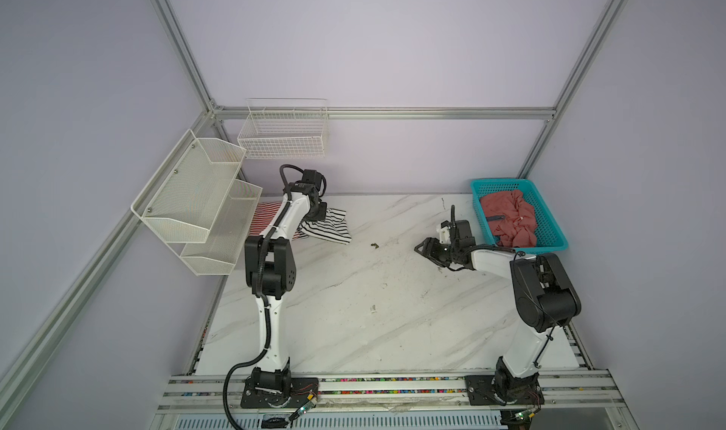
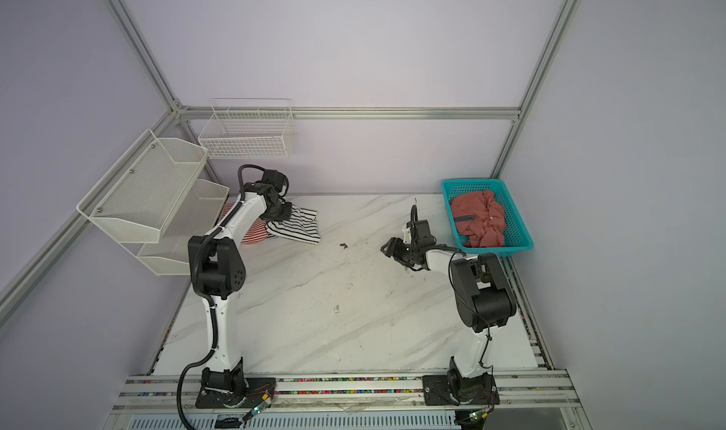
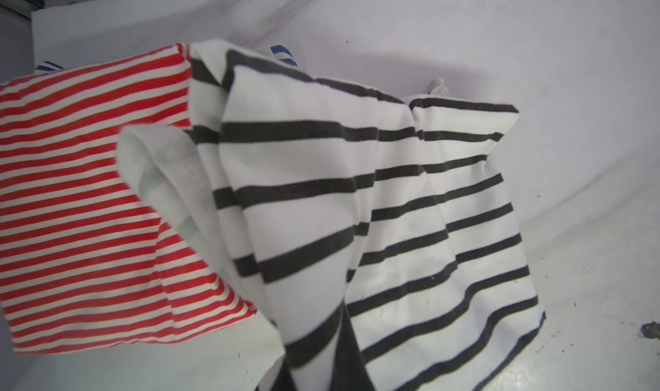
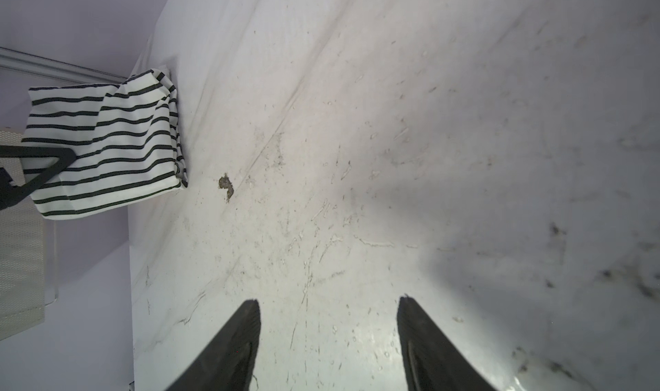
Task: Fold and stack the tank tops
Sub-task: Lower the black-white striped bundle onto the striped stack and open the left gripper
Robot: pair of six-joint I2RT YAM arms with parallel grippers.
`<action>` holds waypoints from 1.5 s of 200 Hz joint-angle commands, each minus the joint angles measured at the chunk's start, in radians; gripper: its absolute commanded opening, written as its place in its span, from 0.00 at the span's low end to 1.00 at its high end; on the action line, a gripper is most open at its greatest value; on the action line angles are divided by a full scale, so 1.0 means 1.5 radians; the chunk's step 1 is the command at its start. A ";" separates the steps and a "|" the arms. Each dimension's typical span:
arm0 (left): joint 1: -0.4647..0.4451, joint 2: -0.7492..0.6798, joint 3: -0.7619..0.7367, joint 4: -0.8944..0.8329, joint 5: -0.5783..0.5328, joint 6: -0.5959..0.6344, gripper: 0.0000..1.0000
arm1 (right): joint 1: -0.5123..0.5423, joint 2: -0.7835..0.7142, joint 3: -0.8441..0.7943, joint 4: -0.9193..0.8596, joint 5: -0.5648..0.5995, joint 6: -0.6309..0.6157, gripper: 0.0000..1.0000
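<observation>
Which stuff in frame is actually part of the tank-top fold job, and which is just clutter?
Job:
black-striped tank top
red-white striped top, partly under it
navy-white striped top, only a sliver showing
salmon-red top, crumpled in the turquoise basket

Lying about:
turquoise basket
white mesh shelf
wire basket on the back wall
brown speck on the table

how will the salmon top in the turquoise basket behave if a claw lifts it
Probably floppy: the salmon top lies crumpled in deep folds in the turquoise basket. Likely to hang and unfurl rather than keep shape. It looks thin, so probably light.
</observation>
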 commanded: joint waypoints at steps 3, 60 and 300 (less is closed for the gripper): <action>0.009 -0.060 0.070 0.007 -0.051 0.032 0.00 | 0.001 0.015 0.001 0.010 -0.009 0.002 0.64; 0.033 -0.106 0.052 0.006 -0.059 0.034 0.00 | 0.001 0.024 -0.006 0.031 -0.018 0.010 0.64; 0.156 -0.106 -0.022 0.078 -0.017 0.043 0.00 | 0.001 0.034 -0.009 0.026 -0.014 0.009 0.63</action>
